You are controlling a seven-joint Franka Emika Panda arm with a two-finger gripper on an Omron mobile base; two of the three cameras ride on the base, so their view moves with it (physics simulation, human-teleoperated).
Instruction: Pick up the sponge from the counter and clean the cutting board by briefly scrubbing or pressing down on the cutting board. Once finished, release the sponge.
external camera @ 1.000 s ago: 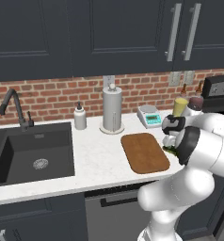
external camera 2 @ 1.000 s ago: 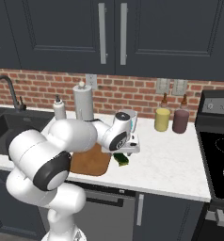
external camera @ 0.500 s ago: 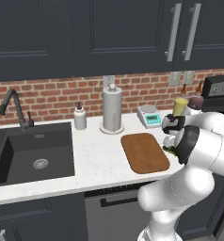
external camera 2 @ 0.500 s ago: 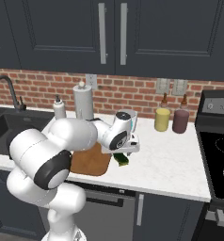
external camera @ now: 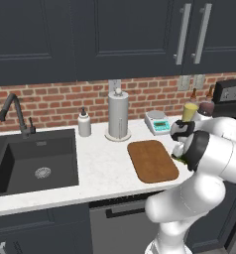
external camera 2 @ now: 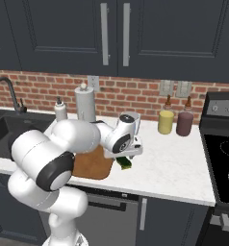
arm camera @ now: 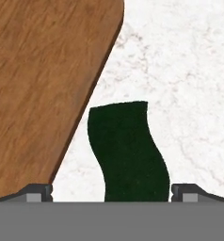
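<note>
End effector (arm camera: 112, 190) fingers stand wide apart, straddling the sponge (arm camera: 128, 150) without touching it. Its dark green top looks wavy-sided; the right base view shows its yellow-green side. It lies on the white counter (arm camera: 180, 70), just beside the wooden cutting board's (arm camera: 43, 84) edge.

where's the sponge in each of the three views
Left base view: a yellow-green sliver of the sponge right of the cutting board, behind the arm.
Right base view: sponge under the claw, beside the board's right edge.
Hand view: bottom centre, dark top.
Shared landmark: the cutting board.
</note>
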